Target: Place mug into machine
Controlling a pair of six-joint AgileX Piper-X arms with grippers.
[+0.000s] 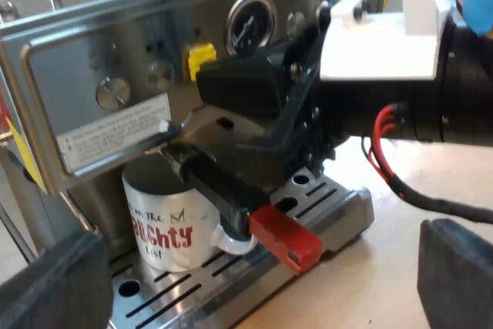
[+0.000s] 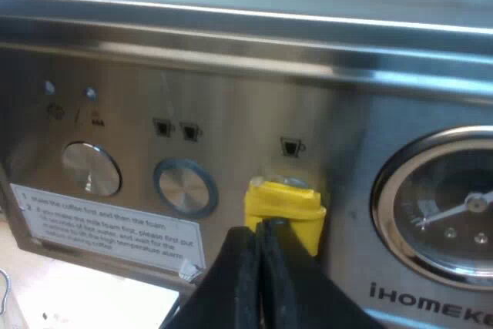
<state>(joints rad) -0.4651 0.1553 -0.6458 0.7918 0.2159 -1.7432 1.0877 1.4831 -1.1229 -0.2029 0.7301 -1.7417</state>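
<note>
A white mug (image 1: 166, 225) with red lettering stands upright on the machine's slotted drip tray (image 1: 231, 275), under the locked metal holder. The holder's dark handle with its red end (image 1: 285, 238) sticks out in front of the mug. My left gripper (image 1: 258, 279) is open, its fingers (image 1: 54, 283) wide apart, a short way back from the tray with nothing between them. My right gripper (image 2: 263, 230) is shut, its tips against the yellow button (image 2: 283, 202) on the espresso machine's front panel (image 2: 231, 113). From the left wrist, the right gripper (image 1: 206, 78) is at that yellow button (image 1: 202, 58).
A pressure gauge (image 2: 439, 213) sits on the panel beside the yellow button, with two round metal buttons (image 2: 183, 186) and a white label (image 2: 108, 229) on its other side. The right arm (image 1: 400, 75) reaches across above the light tabletop (image 1: 370, 283) beside the tray.
</note>
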